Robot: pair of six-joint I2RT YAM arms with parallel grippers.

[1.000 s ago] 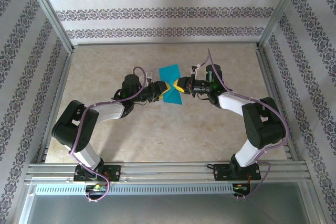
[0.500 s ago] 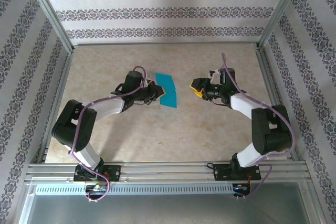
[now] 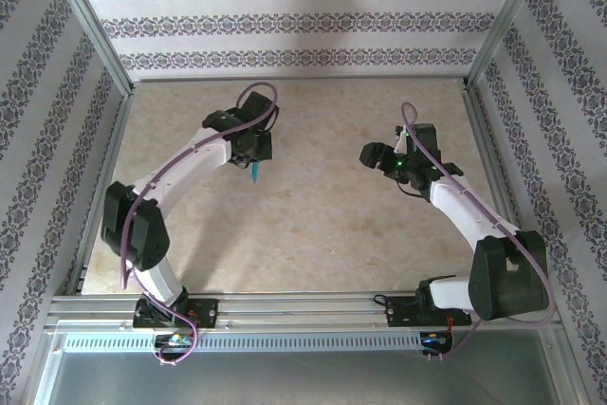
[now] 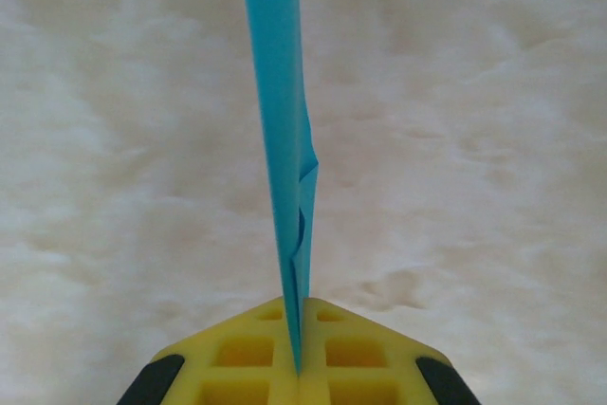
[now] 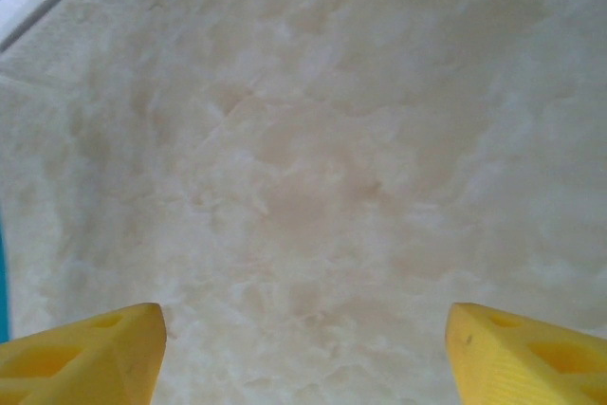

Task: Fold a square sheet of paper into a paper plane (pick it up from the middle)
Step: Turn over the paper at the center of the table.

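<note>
The teal-blue paper (image 4: 281, 120) is folded flat and seen edge-on in the left wrist view, a thin creased strip running up from between the yellow fingers (image 4: 237, 353). My left gripper (image 4: 299, 367) is shut on its lower end. From above, the left gripper (image 3: 256, 160) points down over the left-centre of the table, with a small tip of the paper (image 3: 255, 175) showing below it. My right gripper (image 3: 366, 153) hovers open at the right, apart from the paper, its yellow fingertips (image 5: 90, 358) wide with bare table between them.
The beige marbled table (image 3: 313, 225) is bounded by an aluminium frame (image 3: 294, 305) at the near edge and patterned walls on three sides. A sliver of teal shows at the far left edge of the right wrist view.
The right gripper let go of the paper and drew back to the right. The left arm swung left and turned downward, carrying the folded paper, which now hangs edge-on.
</note>
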